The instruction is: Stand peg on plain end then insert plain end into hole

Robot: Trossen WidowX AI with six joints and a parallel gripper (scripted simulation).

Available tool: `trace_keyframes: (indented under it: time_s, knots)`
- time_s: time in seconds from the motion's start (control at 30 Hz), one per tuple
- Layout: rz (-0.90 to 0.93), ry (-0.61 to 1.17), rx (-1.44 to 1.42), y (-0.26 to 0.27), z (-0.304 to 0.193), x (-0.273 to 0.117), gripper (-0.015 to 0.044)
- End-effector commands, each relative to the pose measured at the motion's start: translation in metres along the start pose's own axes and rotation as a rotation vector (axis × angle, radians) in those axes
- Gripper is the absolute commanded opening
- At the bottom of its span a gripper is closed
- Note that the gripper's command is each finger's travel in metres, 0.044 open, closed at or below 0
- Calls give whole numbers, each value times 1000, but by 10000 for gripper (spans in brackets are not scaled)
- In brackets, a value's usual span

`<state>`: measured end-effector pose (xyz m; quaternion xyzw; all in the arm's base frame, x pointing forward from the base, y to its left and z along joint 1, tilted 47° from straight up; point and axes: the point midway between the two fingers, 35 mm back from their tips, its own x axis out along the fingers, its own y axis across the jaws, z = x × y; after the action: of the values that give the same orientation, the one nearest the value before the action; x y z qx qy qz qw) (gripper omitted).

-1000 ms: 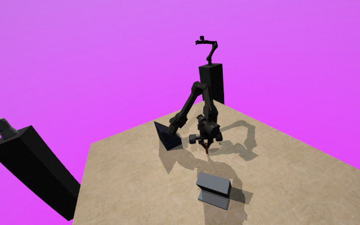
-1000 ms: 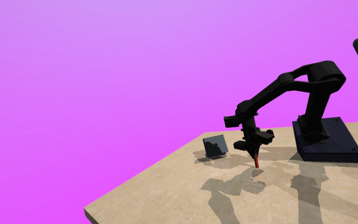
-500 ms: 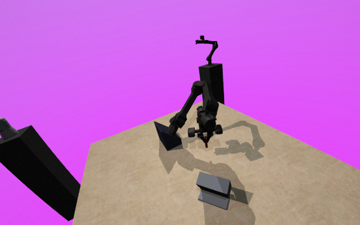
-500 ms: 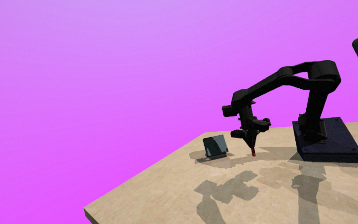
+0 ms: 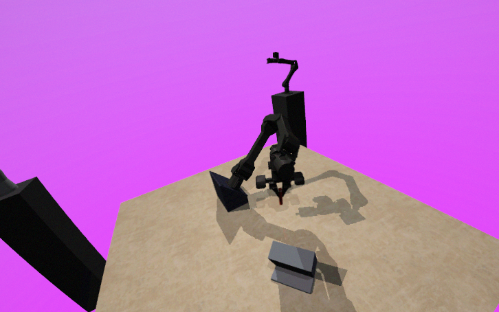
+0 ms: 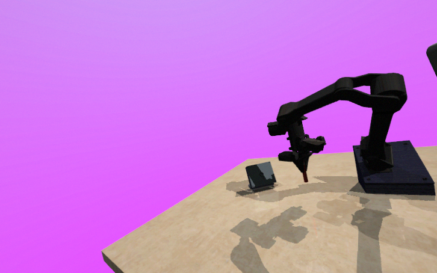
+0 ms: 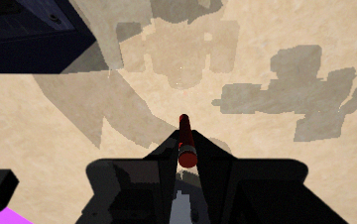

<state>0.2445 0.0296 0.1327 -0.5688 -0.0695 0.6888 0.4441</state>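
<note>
Could pass above the sloped panel (image 5: 292, 253) (image 6: 266, 169) (image 7: 179, 214) (open air there); blocked lower by it, and armward by the dark base (image 5: 229, 200) (image 6: 404, 167) (image 7: 30, 56).

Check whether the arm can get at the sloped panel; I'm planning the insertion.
Probably yes: the arm reaches out toward the sloped panel, with nothing visible standing between them. Its fingers grip the red peg, so the arm would approach with it.
</note>
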Motion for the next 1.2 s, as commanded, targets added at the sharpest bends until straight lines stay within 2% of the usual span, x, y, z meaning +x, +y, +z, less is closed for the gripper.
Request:
trace_keyframes:
  time_s: [0.0,1.17]
  knots:
    - [41,15,-25,2,-4,2,0]
    - [362,177,-203,7,-34,17,0]
